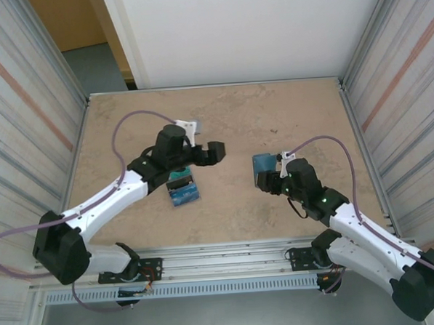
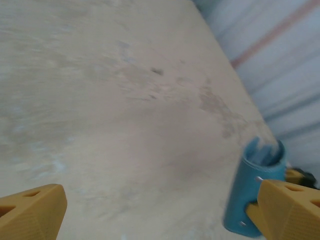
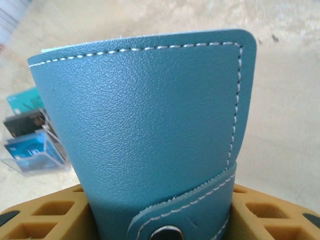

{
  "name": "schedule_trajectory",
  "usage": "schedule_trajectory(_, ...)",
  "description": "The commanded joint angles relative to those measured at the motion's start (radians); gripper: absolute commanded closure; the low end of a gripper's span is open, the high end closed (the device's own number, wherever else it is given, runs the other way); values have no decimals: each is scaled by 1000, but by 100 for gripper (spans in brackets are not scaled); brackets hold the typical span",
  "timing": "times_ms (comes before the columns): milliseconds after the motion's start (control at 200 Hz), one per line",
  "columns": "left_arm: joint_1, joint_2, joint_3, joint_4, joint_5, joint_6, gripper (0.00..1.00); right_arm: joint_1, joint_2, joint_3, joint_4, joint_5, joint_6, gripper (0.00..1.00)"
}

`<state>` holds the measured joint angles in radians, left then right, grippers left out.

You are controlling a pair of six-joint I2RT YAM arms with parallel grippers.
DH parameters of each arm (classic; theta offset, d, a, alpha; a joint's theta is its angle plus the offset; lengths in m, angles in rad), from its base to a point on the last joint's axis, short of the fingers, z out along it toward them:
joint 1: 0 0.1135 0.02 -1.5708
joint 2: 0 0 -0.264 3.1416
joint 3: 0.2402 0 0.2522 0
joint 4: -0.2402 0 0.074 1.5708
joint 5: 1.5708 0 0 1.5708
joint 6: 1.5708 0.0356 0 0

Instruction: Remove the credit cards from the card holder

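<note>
**A:** Where's the card holder [image 3: 150, 115] now?

**B:** On the right half of the table [image 1: 287, 115], standing on end in the right gripper [image 1: 267, 179]. The jaws are clamped on its lower part, 1 finger on each side, and the leather bows into a curve between them. The left gripper [image 2: 160, 214] hangs near the middle with its jaws spread wide and nothing between them.

**A:** And the credit cards [image 1: 183, 190]?

**B:** I count 3, teal, black and blue, in a clear plastic box on the table just below the left gripper and well apart from the holder. A pale sliver shows at the holder's top edge, but I can't tell whether that's another card or the lining.

**A:** How will it all handle?

**B:** I'd guess the holder is light and soft, so it will fold if squeezed hard. It's better pinched low, by the stitched edge, as it is now. The cards look stiff, thin and slick, so I'd take an exposed short edge. The closing tab [image 3: 192, 202] with its snap [image 3: 167, 232] is floppy and makes a poor handle.
</note>
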<state>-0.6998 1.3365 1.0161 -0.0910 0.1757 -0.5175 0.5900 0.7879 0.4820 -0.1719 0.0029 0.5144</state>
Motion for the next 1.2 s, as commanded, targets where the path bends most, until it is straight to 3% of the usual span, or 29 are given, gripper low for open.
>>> schedule_trajectory(0, -60, 39, 69, 80, 121, 63, 1, 13, -31, -8, 86, 5, -17, 47)
schedule_trajectory(231, -96, 150, 122, 152, 244, 35, 1, 34, -31, 0, 110, 11, -17, 47)
schedule_trajectory(616, -107, 256, 139, 252, 344, -47, 14, 76, 16, 31, 149, 19, -32, 47)
schedule_trajectory(1198, -106, 296, 122, 287, 393, -101, 54, 91, 79, 55, 259, 27, -34, 46)
